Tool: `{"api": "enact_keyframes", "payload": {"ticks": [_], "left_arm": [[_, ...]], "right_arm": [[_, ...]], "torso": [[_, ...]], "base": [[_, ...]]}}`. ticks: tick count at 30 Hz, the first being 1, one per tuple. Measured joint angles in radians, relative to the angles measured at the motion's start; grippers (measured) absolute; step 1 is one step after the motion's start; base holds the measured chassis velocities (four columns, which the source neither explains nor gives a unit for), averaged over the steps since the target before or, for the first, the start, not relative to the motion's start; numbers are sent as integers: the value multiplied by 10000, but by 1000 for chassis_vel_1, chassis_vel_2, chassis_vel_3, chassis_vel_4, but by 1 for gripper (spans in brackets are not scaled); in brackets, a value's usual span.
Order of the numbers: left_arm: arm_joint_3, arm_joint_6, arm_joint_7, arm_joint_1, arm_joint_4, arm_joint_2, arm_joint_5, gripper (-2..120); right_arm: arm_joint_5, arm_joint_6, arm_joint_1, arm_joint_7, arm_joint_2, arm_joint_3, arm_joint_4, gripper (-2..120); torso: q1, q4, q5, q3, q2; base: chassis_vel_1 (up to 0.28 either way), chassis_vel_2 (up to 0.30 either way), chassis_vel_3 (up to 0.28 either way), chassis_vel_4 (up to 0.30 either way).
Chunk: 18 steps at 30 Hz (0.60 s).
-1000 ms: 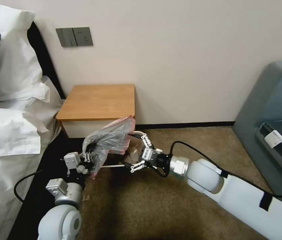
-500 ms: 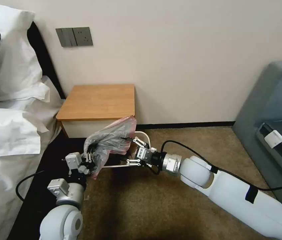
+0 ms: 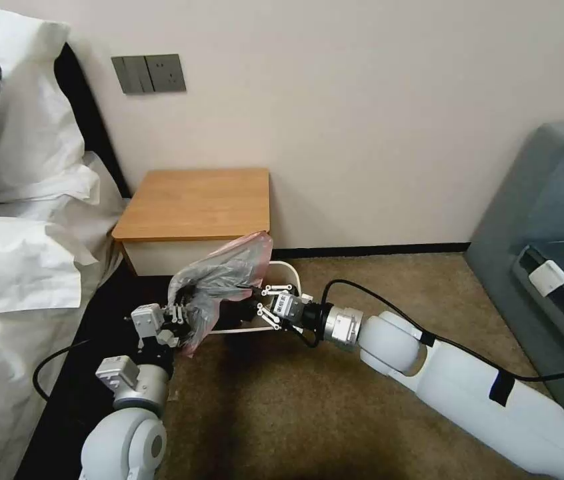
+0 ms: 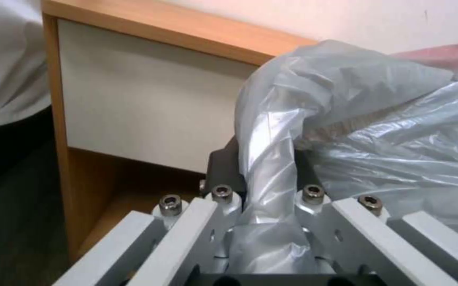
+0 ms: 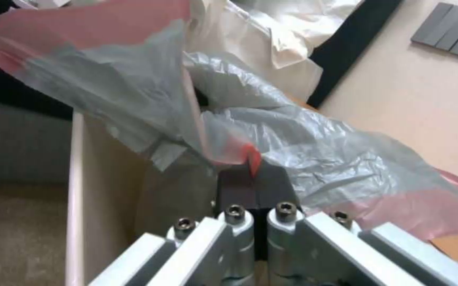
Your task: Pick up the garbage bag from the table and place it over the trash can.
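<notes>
The garbage bag [image 3: 219, 280], crinkly grey plastic with pink edges, hangs in the air in front of the table [image 3: 195, 200], just above the trash can [image 3: 290, 272]. My left gripper [image 3: 179, 312] is shut on the bag's left side, and the left wrist view shows plastic [image 4: 377, 127] bunched between the fingers [image 4: 224, 159]. My right gripper [image 3: 253, 309] is shut on the bag's right edge. In the right wrist view its pads [image 5: 237, 186] meet on a pink fold of the bag [image 5: 292, 131], beside the bin's cream rim [image 5: 76, 190].
A bed with white linen [image 3: 15, 253] lies close on the left. A grey sofa [image 3: 549, 200] stands at the right. The wall with a switch plate [image 3: 149, 73] is behind the table. Brown carpet [image 3: 335, 413] lies open in front.
My right gripper moved left to the bag, turned, and went from wide open to shut on the bag's edge. The left gripper held the bag in place.
</notes>
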Motion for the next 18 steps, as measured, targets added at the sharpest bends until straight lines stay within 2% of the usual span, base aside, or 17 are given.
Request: {"api": "enact_keyframes", "payload": {"ticks": [11,13,15,16,18], "left_arm": [[3,8,-9,11,0,-18,-1,7],[-26,8,-12,11,3,-1,-2,7],[-37,9,-13,10,8,3,-2,7],[-58,9,-19,2,15,7,-8,7],[-64,13,-23,-12,16,7,-13,7]], "right_arm": [[430,-39,-7,-38,-61,1,216,0],[1551,-339,31,-333,-277,-64,556,0],[1945,-461,49,-359,-355,-117,716,0],[2688,-721,58,-432,-525,-166,1003,0],[3007,-825,59,-519,-621,-168,1124,0]], "torso": [[0,0,1,0,0],[0,0,0,0,0],[0,0,1,0,0],[0,1,0,0,0],[0,1,0,0,0]], "base": [[0,0,0,0],[0,0,0,0],[0,0,0,0],[0,0,0,0],[0,0,0,0]]}}
